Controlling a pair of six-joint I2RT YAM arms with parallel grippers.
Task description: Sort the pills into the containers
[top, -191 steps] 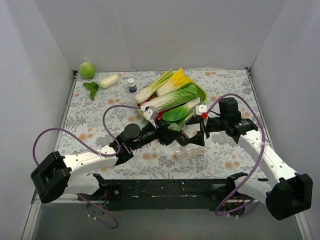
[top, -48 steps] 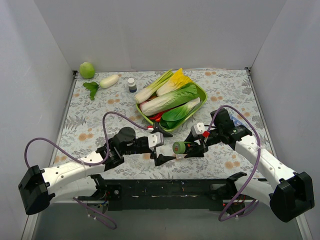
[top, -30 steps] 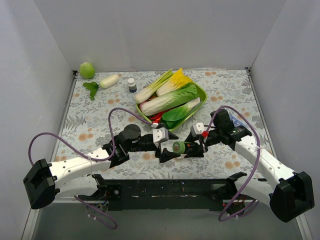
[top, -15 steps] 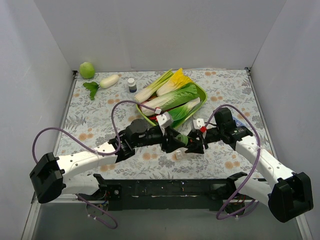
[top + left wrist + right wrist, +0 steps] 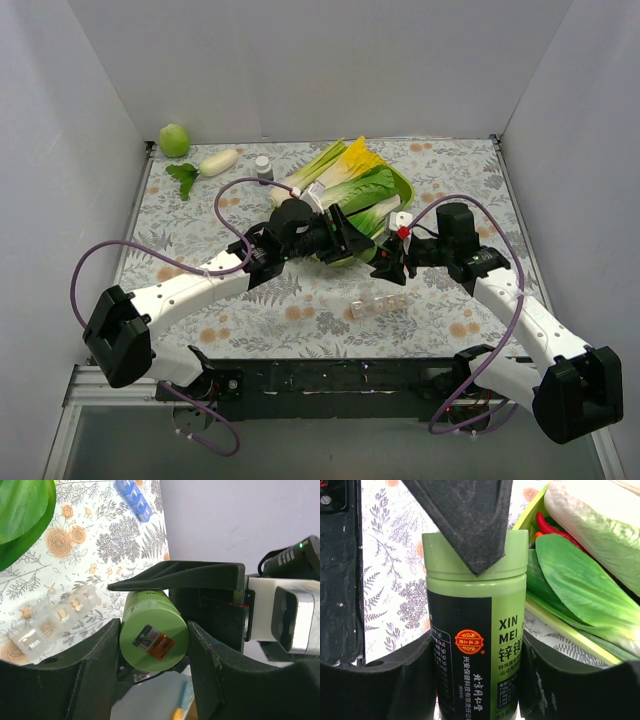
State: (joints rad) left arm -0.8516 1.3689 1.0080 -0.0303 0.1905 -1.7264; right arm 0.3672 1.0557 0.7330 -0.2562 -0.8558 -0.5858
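Where the 2 arms meet over the middle of the desk [image 5: 160,220], both end effectors grip 1 green bottle [image 5: 470,615].

Left end effector [image 5: 154,630]: its 2 fingers [image 5: 95,670] are closed in, 1 against each side of the bottle's end. The flat face of that end carries a small orange and dark sticker.

Right end effector [image 5: 476,645]: its 2 fingers are clamped on the dark-labelled body of the same bottle, at right angles to the left pair. In each wrist view, 1 finger of the other end effector therefore crosses the bottle as a dark wedge.

Bottle: roughly level and clear of the desk, at the near rim of the green tray [image 5: 405,186]. In the top view it is almost wholly hidden by the fingers.

Clear pill-organizer strip [image 5: 378,303]: flat on the floral-patterned desk, just nearer the arm bases than the 2 end effectors and touched by neither. It is a row of small square compartments with lettered lids. Whether any compartment holds pills cannot be told through the plastic.

Blue compartment strip [image 5: 132,497]: on the desk beyond the clear strip in the left wrist view, well apart from it.

Tray contents: leafy greens [image 5: 350,195] and a red chilli [image 5: 552,527].

Far left corner of the desk: a round green fruit [image 5: 174,139], with a white radish [image 5: 218,161] near it.
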